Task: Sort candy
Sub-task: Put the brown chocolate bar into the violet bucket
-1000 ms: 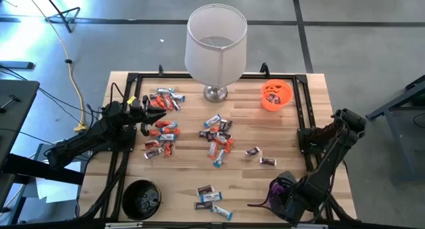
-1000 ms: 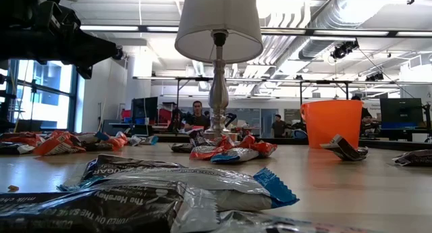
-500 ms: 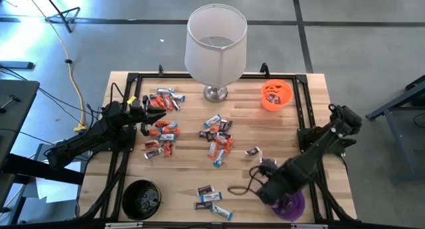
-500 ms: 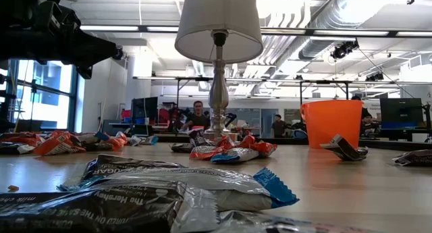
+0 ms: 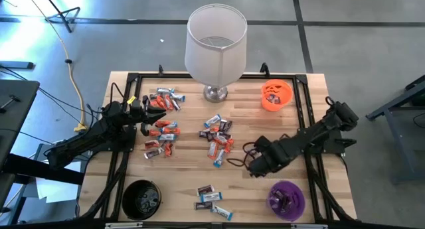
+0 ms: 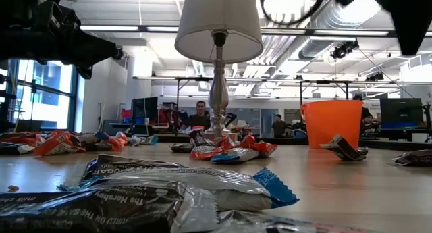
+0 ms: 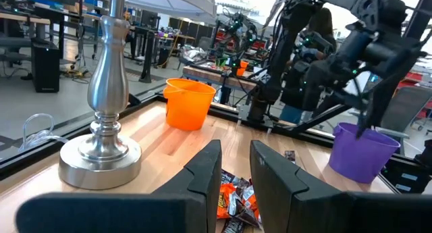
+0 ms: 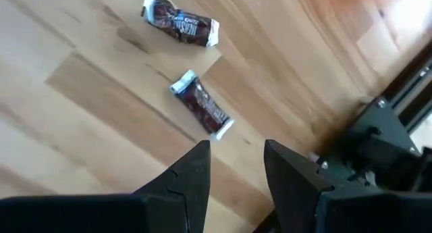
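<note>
Candy (image 5: 218, 137) lies scattered on the wooden table (image 5: 292, 126): the largest cluster at the middle of the high view, an orange-red group (image 5: 161, 131) at centre left, a few bars (image 5: 210, 199) at bottom centre. The right gripper (image 5: 256, 164) sits right of centre, fingers apart and holding nothing, over two dark brown bars. I judge the step to be picking one of them for the purple bowl (image 5: 286, 198) at lower right; I would centre the fingers across the nearer bar's (image 8: 202, 105) narrow width, descend straight, and close without nudging its neighbour (image 8: 180, 28). The right wrist and low views show those two bars; from above the arm covers them. The left gripper (image 5: 145, 116) hangs over the orange-red group, its fingers (image 7: 204, 177) slightly apart and empty, which the left wrist view shows.
</note>
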